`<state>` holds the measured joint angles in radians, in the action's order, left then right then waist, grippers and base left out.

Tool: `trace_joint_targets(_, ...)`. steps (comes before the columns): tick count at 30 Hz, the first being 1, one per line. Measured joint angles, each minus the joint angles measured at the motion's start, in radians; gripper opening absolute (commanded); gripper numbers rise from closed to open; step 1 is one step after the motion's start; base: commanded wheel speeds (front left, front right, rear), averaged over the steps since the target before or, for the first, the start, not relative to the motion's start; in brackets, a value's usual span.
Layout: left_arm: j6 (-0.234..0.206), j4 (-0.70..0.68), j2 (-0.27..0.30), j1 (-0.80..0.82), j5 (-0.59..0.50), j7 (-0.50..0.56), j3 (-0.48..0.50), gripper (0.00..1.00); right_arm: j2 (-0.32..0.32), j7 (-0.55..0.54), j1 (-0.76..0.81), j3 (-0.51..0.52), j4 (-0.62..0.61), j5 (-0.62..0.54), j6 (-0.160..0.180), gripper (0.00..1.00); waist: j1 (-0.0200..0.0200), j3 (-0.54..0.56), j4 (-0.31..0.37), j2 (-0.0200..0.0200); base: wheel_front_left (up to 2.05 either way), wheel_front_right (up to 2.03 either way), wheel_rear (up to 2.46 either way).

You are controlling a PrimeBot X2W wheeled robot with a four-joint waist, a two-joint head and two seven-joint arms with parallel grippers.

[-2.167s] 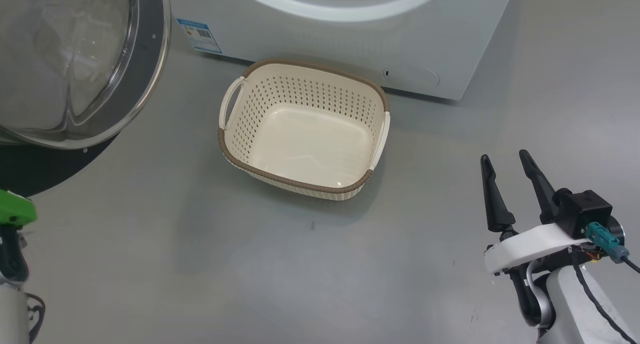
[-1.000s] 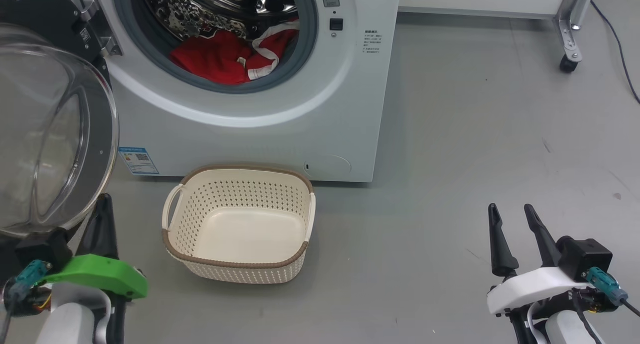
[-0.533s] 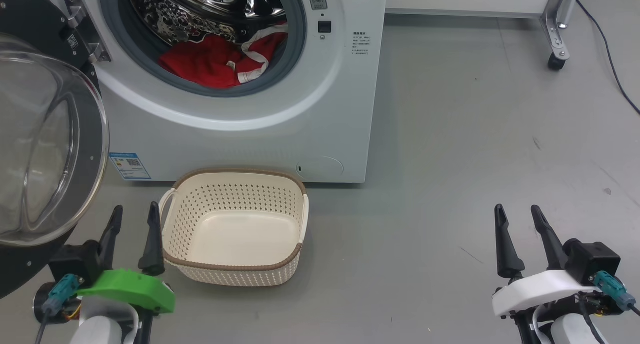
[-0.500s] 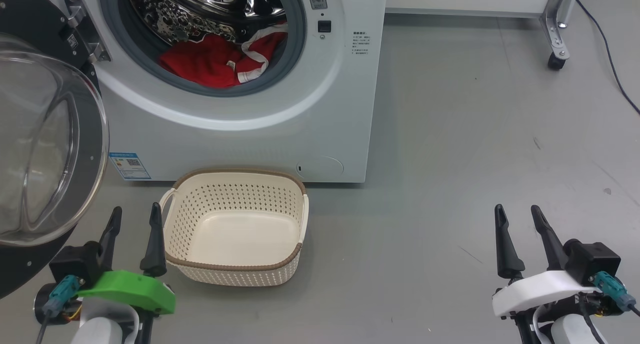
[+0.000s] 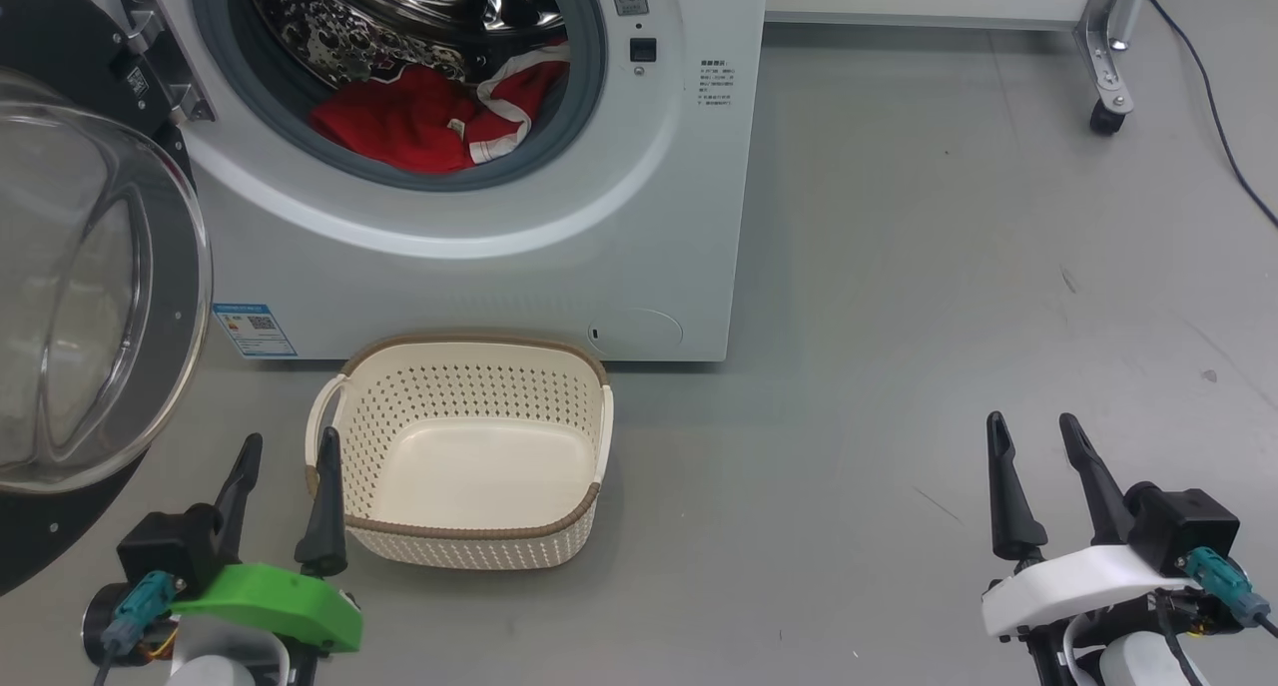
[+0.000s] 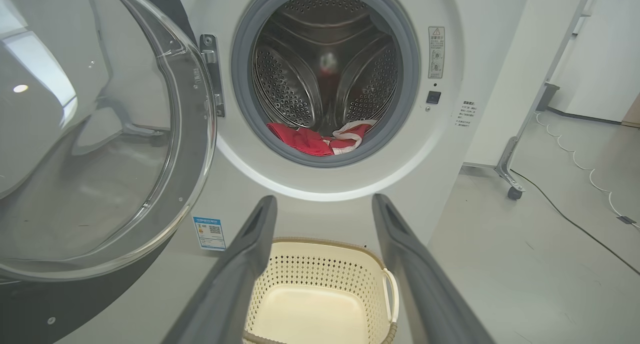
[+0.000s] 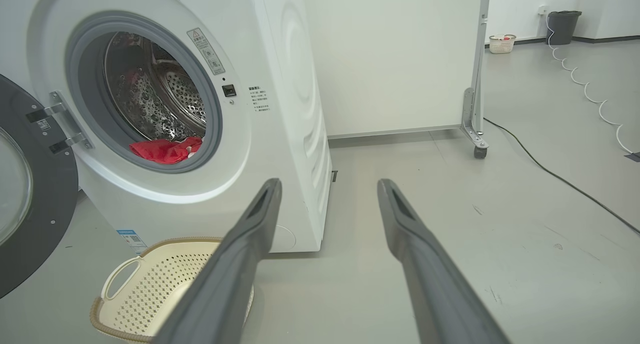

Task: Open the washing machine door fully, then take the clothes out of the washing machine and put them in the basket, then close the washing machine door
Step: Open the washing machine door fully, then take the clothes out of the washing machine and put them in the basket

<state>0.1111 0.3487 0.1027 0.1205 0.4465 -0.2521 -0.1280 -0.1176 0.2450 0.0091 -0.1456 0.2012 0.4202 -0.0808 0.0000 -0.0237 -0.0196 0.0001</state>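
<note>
The white washing machine (image 5: 479, 267) stands ahead with its washing machine door (image 5: 90, 297) swung wide open to the left. Red and white clothes (image 5: 419, 117) lie at the bottom of the steel drum, also visible as clothes (image 6: 320, 138) and clothes (image 7: 165, 149). The empty cream basket (image 5: 469, 546) sits on the floor before the machine. My left gripper (image 5: 290, 446) is open at the basket's left end, holding nothing. Far right, my right gripper (image 5: 1033, 426) is open and empty over bare floor.
A white panel on a wheeled metal leg (image 5: 1103, 117) stands at the right rear, with a black cable (image 5: 1218, 137) trailing over the grey floor. Open floor stretches between the basket and my right gripper.
The left gripper has opened from shut and come away from the door's lower edge toward the basket's left end. The head camera has shifted a lot. The right gripper has moved and risen a little.
</note>
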Motion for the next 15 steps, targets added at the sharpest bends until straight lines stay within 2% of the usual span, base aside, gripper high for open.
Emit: trace_joint_targets(15,0.0,-0.014,0.0,-0.011,-0.007,0.0,0.0,1.0,0.005,0.003,0.0,-0.003,-0.001,-0.002,0.0,1.0,0.0,0.004,0.002,0.0,0.0,0.0,0.0)
